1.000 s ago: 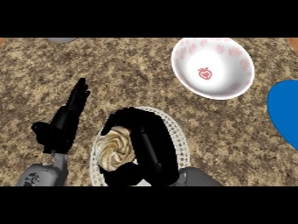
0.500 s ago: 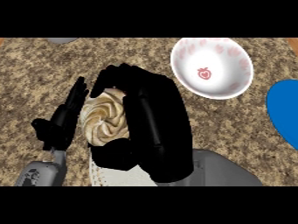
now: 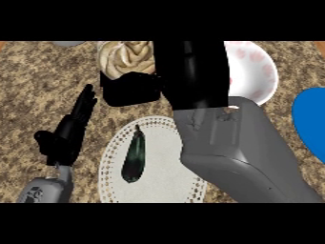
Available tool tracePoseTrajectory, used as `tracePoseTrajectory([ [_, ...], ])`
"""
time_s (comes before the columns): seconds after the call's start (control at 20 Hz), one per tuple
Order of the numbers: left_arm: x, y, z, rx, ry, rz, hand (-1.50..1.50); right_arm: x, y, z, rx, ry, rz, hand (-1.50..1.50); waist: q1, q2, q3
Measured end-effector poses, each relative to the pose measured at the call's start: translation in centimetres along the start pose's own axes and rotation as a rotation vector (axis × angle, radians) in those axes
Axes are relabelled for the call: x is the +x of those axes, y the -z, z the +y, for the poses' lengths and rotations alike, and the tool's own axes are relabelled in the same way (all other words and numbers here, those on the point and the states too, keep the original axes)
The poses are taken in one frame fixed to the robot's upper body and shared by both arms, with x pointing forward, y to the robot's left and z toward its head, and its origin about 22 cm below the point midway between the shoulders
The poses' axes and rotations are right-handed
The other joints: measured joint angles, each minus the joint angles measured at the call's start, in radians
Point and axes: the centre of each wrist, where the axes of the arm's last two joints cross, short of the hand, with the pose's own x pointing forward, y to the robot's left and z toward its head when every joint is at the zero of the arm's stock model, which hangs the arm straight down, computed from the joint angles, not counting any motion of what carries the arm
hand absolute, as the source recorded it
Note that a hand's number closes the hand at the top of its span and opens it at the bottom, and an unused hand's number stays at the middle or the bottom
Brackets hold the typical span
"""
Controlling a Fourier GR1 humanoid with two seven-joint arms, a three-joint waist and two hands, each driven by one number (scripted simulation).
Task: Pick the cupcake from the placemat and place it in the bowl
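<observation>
Among the right hand's (image 3: 193,76) curled fingers (image 3: 131,91), the cupcake (image 3: 126,57).

A blue plate (image 3: 321,127) lies at the speckled counter's (image 3: 24,90) right edge

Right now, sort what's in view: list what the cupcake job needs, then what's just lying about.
Job in hand:
- cupcake, lifted off the mat
- right hand, curled round it
- bowl, partly hidden behind that hand
- placemat

Lying about:
- blue plate at the right edge
- grey thing at the top edge
- left hand, open, resting
</observation>
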Motion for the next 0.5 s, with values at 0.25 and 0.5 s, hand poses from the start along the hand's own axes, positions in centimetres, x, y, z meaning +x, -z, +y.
tracePoseTrajectory([
  [0.25,-0.3,0.0,-0.2,0.003,-0.007,-0.001,0.0,-1.9,3.2,-0.6,-0.023,-0.102,0.066,1.5,0.001,0.002,0.0],
  [0.5,-0.1,0.0,-0.1,-0.003,-0.004,-0.001,0.0,-5.9,5.7,-1.1,-0.027,-0.28,0.117,1.5,0.003,0.003,0.0],
])
